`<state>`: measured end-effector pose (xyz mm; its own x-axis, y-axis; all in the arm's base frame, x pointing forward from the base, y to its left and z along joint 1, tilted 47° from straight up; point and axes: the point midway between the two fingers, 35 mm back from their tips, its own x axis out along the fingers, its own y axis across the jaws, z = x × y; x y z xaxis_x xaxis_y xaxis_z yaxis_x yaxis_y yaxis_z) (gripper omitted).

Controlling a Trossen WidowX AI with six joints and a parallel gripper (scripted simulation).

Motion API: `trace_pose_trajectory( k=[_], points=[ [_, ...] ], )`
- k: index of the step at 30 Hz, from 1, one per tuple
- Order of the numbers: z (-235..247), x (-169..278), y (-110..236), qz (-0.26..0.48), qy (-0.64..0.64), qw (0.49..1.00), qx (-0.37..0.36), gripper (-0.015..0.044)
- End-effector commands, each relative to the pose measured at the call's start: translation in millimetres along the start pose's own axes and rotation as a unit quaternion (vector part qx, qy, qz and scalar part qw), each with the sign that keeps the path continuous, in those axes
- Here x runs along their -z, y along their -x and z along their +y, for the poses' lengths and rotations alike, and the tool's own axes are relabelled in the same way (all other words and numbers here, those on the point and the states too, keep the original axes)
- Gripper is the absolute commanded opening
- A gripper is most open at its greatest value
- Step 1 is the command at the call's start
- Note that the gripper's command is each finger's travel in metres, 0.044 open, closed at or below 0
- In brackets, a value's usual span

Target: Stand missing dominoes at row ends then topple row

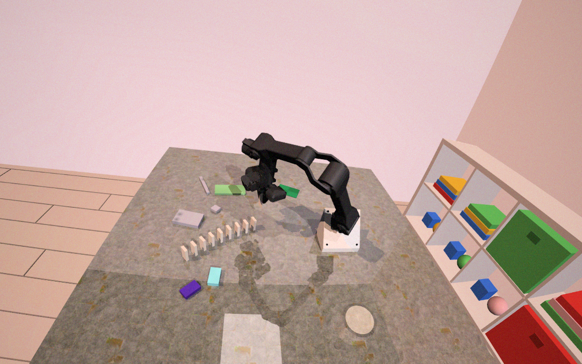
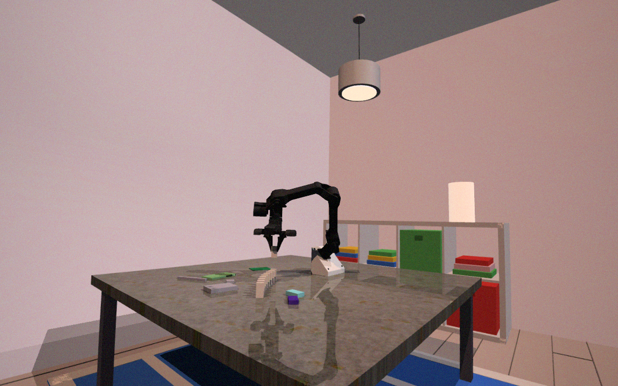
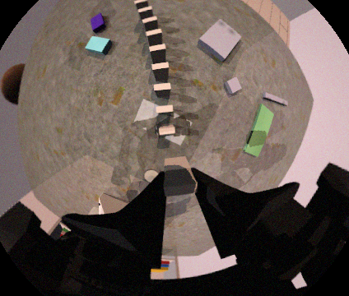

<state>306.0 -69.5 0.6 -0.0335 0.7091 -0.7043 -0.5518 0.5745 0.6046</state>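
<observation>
A row of several cream dominoes (image 1: 220, 234) (image 2: 259, 289) (image 3: 160, 66) stands upright on the table in a gently curved line. My gripper (image 1: 263, 198) (image 2: 274, 249) (image 3: 177, 173) is shut on one more cream domino (image 2: 273, 254) (image 3: 176, 162), which hangs upright with its lower part below the fingertips. It is held above the table, clear of the row. In the wrist view it appears just past the row's near end, roughly in line with it. In the top view the fingers hide the held domino. No other loose domino shows.
Left of the row are a grey box (image 1: 188, 218) (image 3: 220, 39), a small grey block (image 1: 215, 209), a grey bar (image 1: 204, 185) and a light green block (image 1: 230, 190). A dark green piece (image 1: 289, 190) lies behind. Cyan (image 1: 214, 276) and purple (image 1: 190, 289) blocks lie nearer the front.
</observation>
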Motion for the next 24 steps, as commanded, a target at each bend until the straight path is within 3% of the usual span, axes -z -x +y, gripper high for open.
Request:
trace_pose_trajectory(
  k=[1,14,24],
  points=[
    [0,-1,-22,-0.001,-0.002,1.0,-0.002,0.0107],
    [7,2,-90,-0.003,-0.001,1.0,-0.006,0.0107],
    [8,2,-94,-0.003,-0.001,1.0,-0.006,0.0107]
  ],
)
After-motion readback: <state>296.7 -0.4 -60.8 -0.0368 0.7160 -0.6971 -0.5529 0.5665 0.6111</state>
